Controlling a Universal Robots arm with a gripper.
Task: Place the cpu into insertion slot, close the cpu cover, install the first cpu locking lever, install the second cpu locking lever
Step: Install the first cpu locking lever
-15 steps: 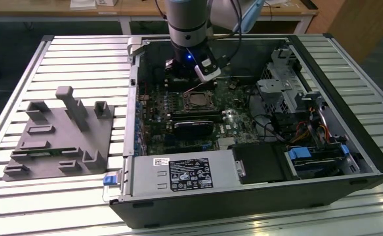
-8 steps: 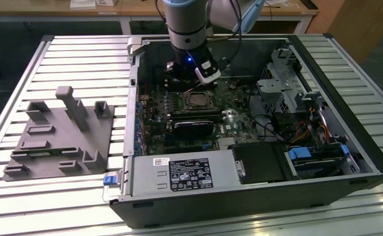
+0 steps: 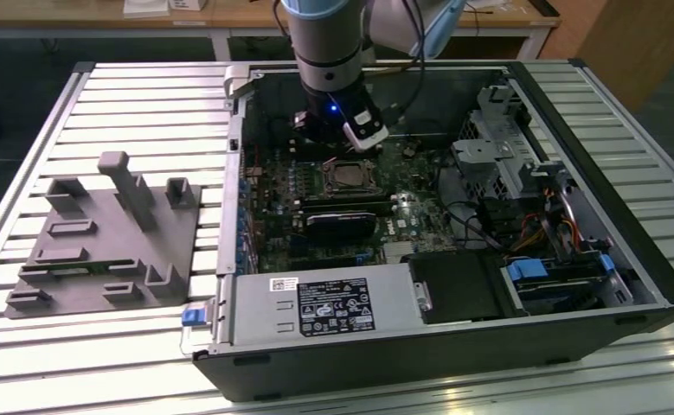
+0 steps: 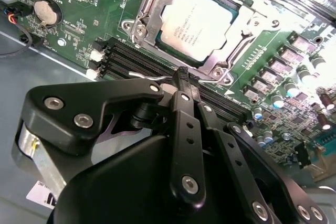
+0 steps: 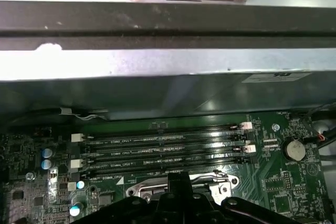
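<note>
On the slatted aluminium desk stands an open black computer case. Mid-case, the flat square silvery cpu sits in its socket, with the thin silvery-framed cpu cover lying flat around it. Just beyond, the black pincer is narrow, its tips together at a thin wire lever.
</note>
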